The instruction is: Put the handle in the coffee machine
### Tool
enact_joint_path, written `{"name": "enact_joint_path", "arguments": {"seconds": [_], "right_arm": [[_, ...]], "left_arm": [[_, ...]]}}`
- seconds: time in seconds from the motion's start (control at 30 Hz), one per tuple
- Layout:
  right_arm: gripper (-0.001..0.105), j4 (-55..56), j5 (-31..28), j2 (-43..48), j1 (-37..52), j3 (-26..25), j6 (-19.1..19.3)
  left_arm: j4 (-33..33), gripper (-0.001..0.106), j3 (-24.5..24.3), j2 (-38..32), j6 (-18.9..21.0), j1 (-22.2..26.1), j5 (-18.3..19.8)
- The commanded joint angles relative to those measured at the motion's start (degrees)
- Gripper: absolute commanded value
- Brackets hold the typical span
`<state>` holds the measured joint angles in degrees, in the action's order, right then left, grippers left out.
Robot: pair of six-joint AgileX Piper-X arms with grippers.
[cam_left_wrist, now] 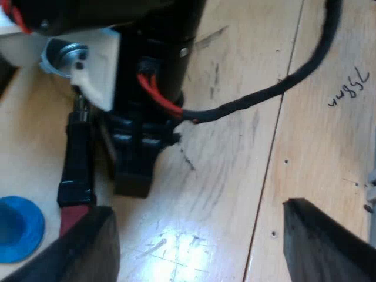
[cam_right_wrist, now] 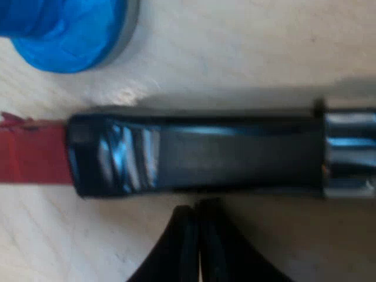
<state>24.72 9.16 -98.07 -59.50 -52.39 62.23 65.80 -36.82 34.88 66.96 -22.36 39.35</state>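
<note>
Right gripper (cam_right_wrist: 198, 210) just beside handle (cam_right_wrist: 194, 155) (fingers together)

My left gripper (cam_left_wrist: 200, 244) hangs over the wooden table (cam_left_wrist: 235, 176), its two black fingers (cam_left_wrist: 326, 241) spread wide with only scratched boards between them. Farther off, the metal holder (cam_left_wrist: 78, 147) lies flat on the table, its dark handle ending in a red end (cam_left_wrist: 73, 216) near one of my fingers. The right gripper (cam_left_wrist: 132, 182) stands tip-down just beside that handle. A blue tamper (cam_left_wrist: 17, 230) sits near the red end. Some pen writing (cam_left_wrist: 348, 93) marks a far board.
</note>
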Motion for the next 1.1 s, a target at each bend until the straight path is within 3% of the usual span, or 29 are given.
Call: {"name": "enact_joint_path", "arguments": {"seconds": [0.03, 0.3, 0.57, 0.83, 0.9, 1.0, 1.07, 1.1], "right_arm": [[0.0, 4.17, 0.19, 2.96, -0.19, -0.34, 0.59], [0.0, 13.99, -1.8, 11.61, -0.19, -0.66, 3.68], [0.0, 22.86, -6.66, 21.32, -0.19, -0.99, 6.65], [0.0, 25.75, -10.67, 27.32, -0.09, -1.11, 7.54], [0.006, 25.93, -10.67, 28.22, -0.09, -1.34, 7.52], [0.026, 28.16, -11.97, 28.78, -0.09, -2.61, 7.52], [0.049, 29.9, -12.38, 28.76, -0.09, -3.94, 8.5], [0.054, 30.13, -12.53, 28.76, -0.09, -4.23, 9.21]], "left_arm": [[0.1, 0.062, -0.04, 0.1, 0.11, 0.65, -0.43], [0.1, 0.059, -0.04, -0.49, 0.11, 2.59, -0.43], [0.1, 0.058, -0.16, -7.42, 1.6, 2.59, -1.29], [0.44, 0.072, -0.16, -12.18, 3.63, 2.59, -1.29], [0.4, 0.072, -0.16, -12.72, 4.89, 2.59, -1.29], [0.85, 0.072, -0.51, -13.59, 5.24, 2.59, -1.29], [1.48, 0.072, -1.7, -13.95, 5.24, 2.59, -1.29], [1.54, 0.072, -2.06, -13.97, 5.24, 2.59, -1.29]]}}
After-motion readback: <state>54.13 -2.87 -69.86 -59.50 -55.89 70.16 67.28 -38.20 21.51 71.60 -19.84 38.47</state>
